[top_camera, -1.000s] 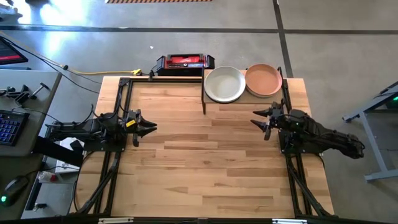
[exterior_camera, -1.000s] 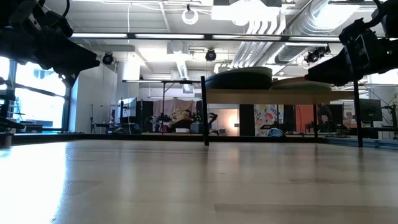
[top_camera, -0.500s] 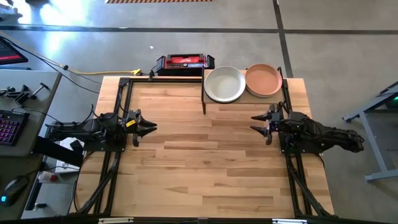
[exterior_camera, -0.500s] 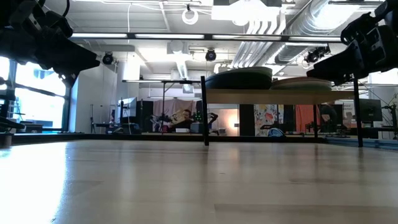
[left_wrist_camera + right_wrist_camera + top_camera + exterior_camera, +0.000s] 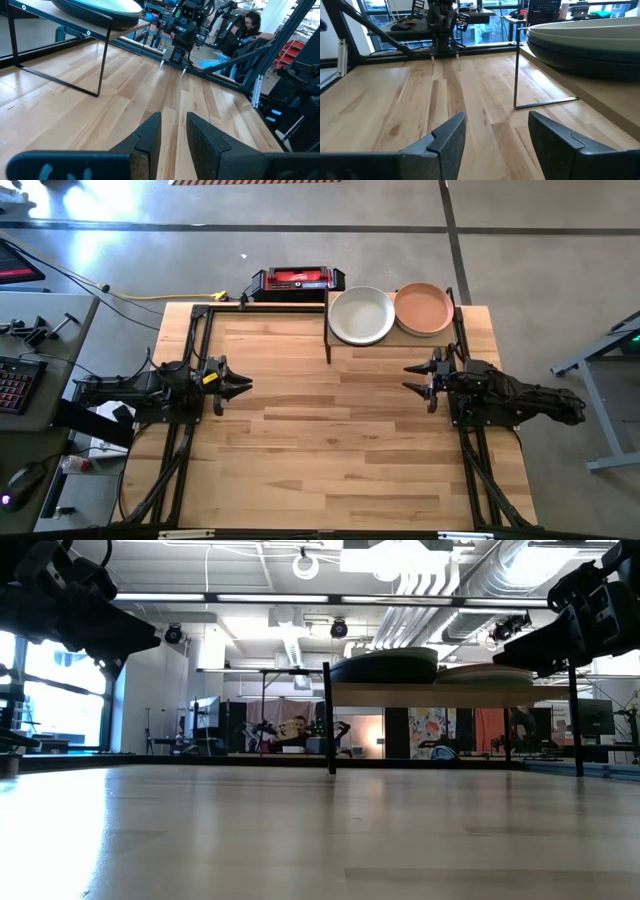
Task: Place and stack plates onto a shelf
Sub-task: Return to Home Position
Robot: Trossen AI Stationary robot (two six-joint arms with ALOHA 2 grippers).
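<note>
High view has the left gripper [image 5: 246, 384] hovering by the left edge of the light-wood counter [image 5: 320, 440], its fingers a narrow gap apart, holding nothing. Along the far edge, the small light-wood shelf on thin black posts [image 5: 450, 695] carries two stacks side by side, topped by a pale grey round plate [image 5: 361, 315] and a salmon round plate [image 5: 424, 308]. Near the shelf's front, the right gripper [image 5: 406, 378] hovers with fingers spread wide, empty.

Left hand [image 5: 247, 384] barely parted, right hand [image 5: 407, 378] wide, both held well above the table facing inward.
</note>
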